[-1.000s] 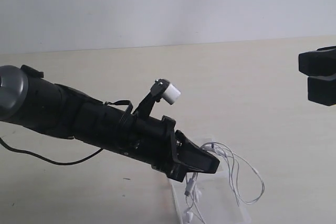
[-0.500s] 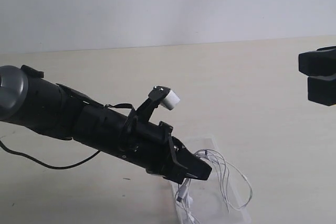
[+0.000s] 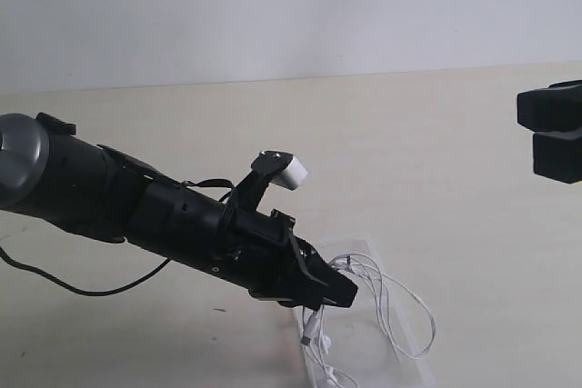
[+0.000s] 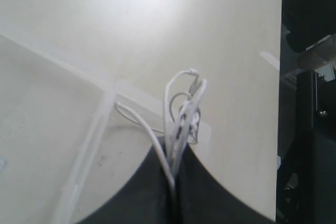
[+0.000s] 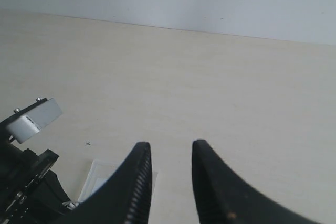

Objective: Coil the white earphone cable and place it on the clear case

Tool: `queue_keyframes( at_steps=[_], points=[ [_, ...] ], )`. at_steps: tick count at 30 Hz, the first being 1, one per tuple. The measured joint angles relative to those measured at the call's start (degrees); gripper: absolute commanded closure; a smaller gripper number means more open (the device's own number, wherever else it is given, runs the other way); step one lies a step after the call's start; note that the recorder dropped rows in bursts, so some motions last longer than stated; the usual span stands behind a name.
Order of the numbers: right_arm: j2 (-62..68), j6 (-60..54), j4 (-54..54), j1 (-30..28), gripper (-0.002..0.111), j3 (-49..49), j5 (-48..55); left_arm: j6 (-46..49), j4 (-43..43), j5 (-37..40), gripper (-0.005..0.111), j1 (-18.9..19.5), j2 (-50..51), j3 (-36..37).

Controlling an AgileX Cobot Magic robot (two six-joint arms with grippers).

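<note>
Left claw point(image 3: 341, 290) clamped the bunched cable point(image 3: 405, 315) — loops draped toward 4 o'clock, over the case point(image 3: 362, 352) just below. Right claw point(image 3: 548, 132), narrowly parted and empty, sat well apart at 2 o'clock.

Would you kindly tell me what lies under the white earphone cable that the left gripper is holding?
The clear case lies on the table beneath the white earphone cable. The left gripper covers part of the case, and whether the loops touch it is unclear.
</note>
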Motion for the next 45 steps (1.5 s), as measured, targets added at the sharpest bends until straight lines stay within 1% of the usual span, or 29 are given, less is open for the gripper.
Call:
queue_keyframes(
  at_steps=[16,22,31,39,45],
  points=[
    [0.0,0.0,0.0,0.0,0.081,0.0,0.0,-4.4,1.4,-0.2,0.107,0.0,0.0,0.0],
    [0.0,0.0,0.0,0.0,0.081,0.0,0.0,-7.2,2.2,-2.7,0.107,0.0,0.0,0.0],
    [0.0,0.0,0.0,0.0,0.081,0.0,-0.5,-8.9,2.3,-3.4,0.107,0.0,0.0,0.0],
    [0.0,0.0,0.1,0.0,0.081,0.0,-0.5,-12.2,3.0,-7.0,0.107,0.0,0.0,0.0],
    [0.0,0.0,0.3,0.0,0.081,0.0,-0.5,-14.4,3.2,-7.1,0.107,-0.4,0.0,0.0]
  ],
)
